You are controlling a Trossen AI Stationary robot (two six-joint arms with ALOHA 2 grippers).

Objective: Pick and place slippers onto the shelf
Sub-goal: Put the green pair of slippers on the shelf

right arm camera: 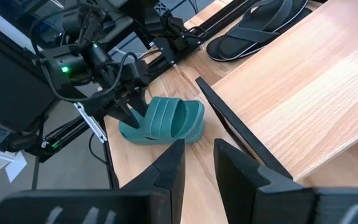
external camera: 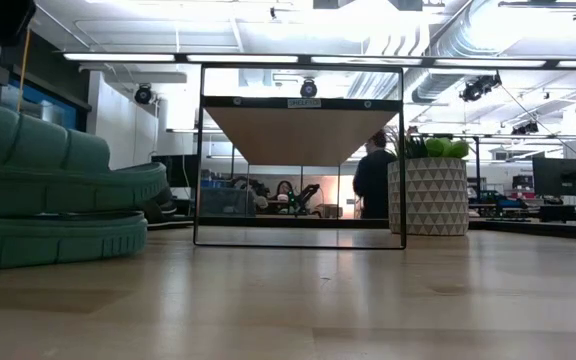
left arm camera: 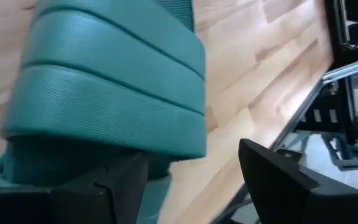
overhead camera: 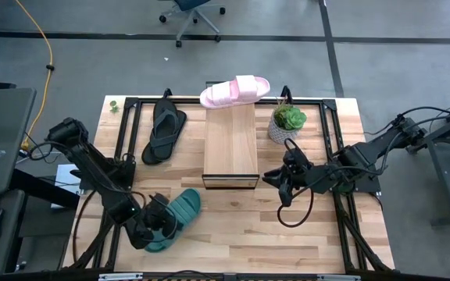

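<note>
**L jaws wide at the teal slide, R jaws nearly together on nothing**

While my left gripper (overhead camera: 156, 224) sits low at the near-left part of the table (overhead camera: 303, 234), its jaws stand spread wide around the heel end of the teal-green slide (overhead camera: 180, 212). In the left wrist view one finger (left arm camera: 114, 190) reaches under the ribbed strap and the other finger is out in the open on the far side of the sole edge; whether either pad actually touches the slide, I can't tell. The slide lies flat on the wood, not lifted, per the low view.

My right gripper (overhead camera: 281, 181) hovers just right of the shelf's (overhead camera: 230, 144) near end, jaws w/ only a narrow gap, grasping nothing.

Pink slide (overhead camera: 236, 90) lies across the shelf's far end, overhanging both sides. Black flip-flop (overhead camera: 163, 129) lies on the table left of the shelf, apart from it. A potted plant (overhead camera: 287, 122) stands right of the shelf.

Hard to see: the left wrist view cuts off most of the teal slide; the low view shows only its side at the pic's left edge, and my left fingers aren't visible there. A person (external camera: 373, 180) stands far behind, seen through the shelf frame.
</note>
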